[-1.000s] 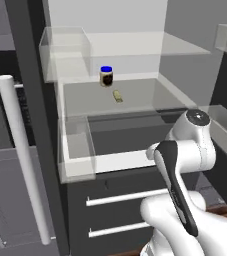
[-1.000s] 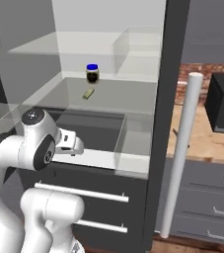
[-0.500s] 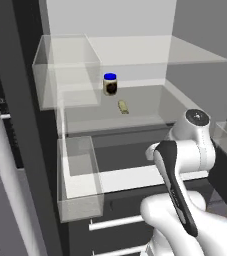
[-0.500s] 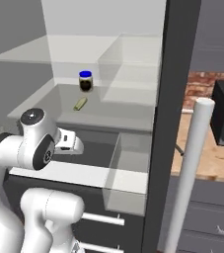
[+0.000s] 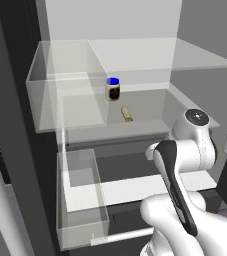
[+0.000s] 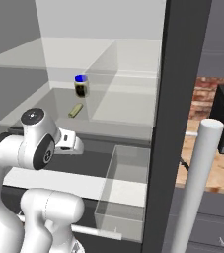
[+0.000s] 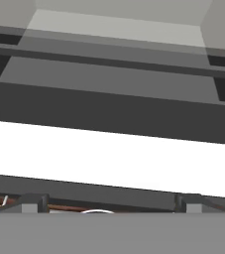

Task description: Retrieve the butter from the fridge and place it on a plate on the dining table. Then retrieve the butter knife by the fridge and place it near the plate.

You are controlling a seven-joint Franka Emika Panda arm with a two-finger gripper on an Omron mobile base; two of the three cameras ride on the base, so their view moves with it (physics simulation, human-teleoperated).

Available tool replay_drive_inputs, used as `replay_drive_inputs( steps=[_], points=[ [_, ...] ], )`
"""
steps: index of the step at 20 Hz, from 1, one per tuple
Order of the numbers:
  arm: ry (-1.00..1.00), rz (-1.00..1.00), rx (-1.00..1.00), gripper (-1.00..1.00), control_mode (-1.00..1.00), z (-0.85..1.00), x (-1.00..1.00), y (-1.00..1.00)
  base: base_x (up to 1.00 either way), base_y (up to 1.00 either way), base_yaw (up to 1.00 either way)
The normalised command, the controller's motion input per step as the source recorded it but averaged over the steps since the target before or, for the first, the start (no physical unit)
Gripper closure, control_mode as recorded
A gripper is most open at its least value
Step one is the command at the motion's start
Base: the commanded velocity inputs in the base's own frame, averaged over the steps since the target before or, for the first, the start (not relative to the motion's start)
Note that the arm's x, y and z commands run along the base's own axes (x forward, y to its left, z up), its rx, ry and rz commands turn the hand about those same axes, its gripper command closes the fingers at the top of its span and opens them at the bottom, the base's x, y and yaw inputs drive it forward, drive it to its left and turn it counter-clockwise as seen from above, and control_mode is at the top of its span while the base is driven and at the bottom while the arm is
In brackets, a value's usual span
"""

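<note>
The jaws stand spread as wide as they go, with nothing between them and touching nothing. In the hand view the two dark fingertips [image 7: 32, 202] rise well apart at the bottom, facing the dark front edges and white band of the fridge [image 7: 109, 114]. The butter [image 5: 127, 113] lies flat on a glass shelf [image 5: 135, 127] inside the open fridge, above and beyond the jaws, well apart from them. Just behind the butter stands a dark jar [image 5: 113, 89] with a blue lid. From the right, the butter [image 6: 75, 110] lies in front of the jar [image 6: 81, 86].
</note>
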Motion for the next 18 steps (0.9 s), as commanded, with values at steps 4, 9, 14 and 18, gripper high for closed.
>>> replay_drive_inputs(
  steps=[4, 9, 14, 18],
  points=[
    [0.00, 0.00, 0.00, -1.00, 1.00, 0.00, 0.00, 0.00, 0.53, 0.03, -0.08],
    [0.00, 0.00, 0.00, -1.00, 1.00, 0.00, 0.00, 0.00, 0.27, 0.05, -0.07],
    [-0.01, 0.00, 0.00, -1.00, -1.00, 0.00, 0.00, 0.00, 0.00, 0.00, 0.00],
    [-0.14, -0.06, 0.01, -1.00, -1.00, -0.01, 0.00, 0.16, 0.00, 0.00, 0.00]
  ],
)
